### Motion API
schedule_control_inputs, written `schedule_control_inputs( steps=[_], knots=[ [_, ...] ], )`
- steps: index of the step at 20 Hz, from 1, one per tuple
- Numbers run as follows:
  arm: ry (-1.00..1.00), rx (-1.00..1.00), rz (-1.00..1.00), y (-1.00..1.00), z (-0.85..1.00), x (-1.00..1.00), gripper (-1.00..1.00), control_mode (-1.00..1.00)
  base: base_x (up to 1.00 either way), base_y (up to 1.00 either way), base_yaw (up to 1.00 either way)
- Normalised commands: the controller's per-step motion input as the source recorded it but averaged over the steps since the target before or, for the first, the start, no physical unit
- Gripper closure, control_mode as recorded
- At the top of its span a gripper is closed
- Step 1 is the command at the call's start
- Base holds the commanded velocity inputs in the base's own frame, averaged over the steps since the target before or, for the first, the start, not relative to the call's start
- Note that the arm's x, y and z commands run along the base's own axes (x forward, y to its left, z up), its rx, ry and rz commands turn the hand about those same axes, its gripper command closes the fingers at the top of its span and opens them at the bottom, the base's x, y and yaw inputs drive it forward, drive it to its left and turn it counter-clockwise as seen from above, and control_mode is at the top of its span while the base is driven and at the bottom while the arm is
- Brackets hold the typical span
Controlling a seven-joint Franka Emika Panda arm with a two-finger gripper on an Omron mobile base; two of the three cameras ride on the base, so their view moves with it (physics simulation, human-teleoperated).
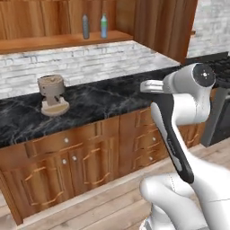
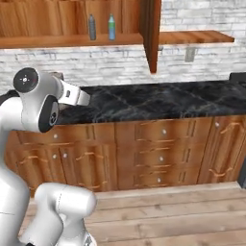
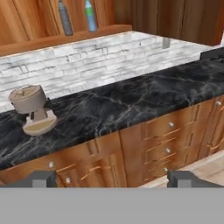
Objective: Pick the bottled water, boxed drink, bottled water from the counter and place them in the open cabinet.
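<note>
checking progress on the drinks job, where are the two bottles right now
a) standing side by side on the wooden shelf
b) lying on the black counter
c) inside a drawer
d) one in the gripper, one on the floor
a: the grey bottle and the blue bottle stand upright next to each other on the wooden shelf, above the counter.

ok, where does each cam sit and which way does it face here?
Left base view: behind the arm's left, facing the counter and beige grinder; white arm lower right.
Right base view: behind its right, facing the drawers; arm lower left.
Hand view: looks along the open gripper at the counter.
Shared: two bottles, grey and blue, on the cabinet shelf.
</note>
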Motion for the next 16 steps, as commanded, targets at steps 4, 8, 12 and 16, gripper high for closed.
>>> schedule_control_inputs(
  steps=[4, 8, 12, 16],
  knots=[
    [0.00, 0.00, 0.00, 0.00, 0.00, 0.00, -1.00, 1.00, -1.00, -0.04, -0.53],
    [0.00, 0.00, 0.00, 0.00, 0.00, 0.00, -1.00, 1.00, -0.84, 0.00, -0.73],
    [0.00, 0.00, 0.00, 0.00, 0.00, 0.00, -1.00, 1.00, -0.59, 0.00, -0.81],
    [0.00, 0.00, 0.00, 0.00, 0.00, 0.00, -1.00, 1.00, -0.47, 0.00, -0.82]
  ],
)
